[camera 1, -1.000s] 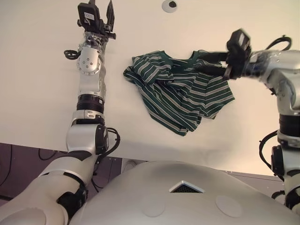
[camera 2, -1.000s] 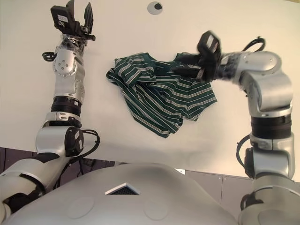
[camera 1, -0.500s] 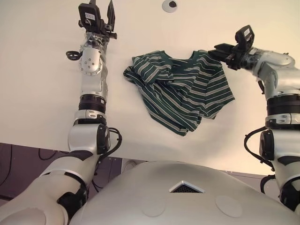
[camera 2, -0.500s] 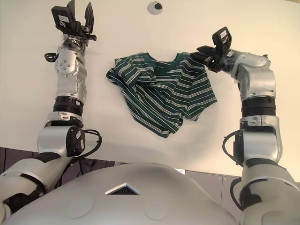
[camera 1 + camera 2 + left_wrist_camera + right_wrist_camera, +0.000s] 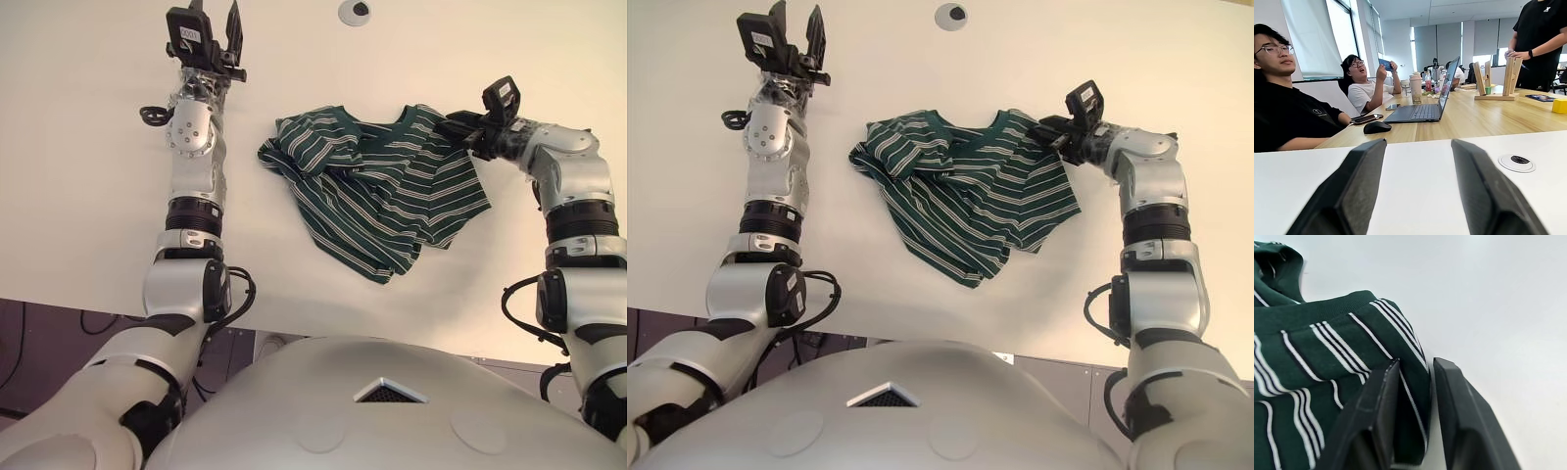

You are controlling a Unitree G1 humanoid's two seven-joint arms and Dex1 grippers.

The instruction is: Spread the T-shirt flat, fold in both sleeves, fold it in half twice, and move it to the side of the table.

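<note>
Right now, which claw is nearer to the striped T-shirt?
Right. The right claw grips the T-shirt at its far right edge; the left claw, open, sits apart on its left.

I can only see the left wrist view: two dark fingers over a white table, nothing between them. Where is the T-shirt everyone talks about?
Observer: The T-shirt, green with white stripes, lies on the table to the right of your left pincer, nearer the robot.
Visitor: Is anything touching it?
Observer: Yes. The right pincer is shut on the shirt's edge, at the far right corner beside the collar.
Visitor: Is the shirt spread flat yet?
Observer: No. It is rumpled, with its left part bunched into folds and one corner pointing toward the robot.
</note>
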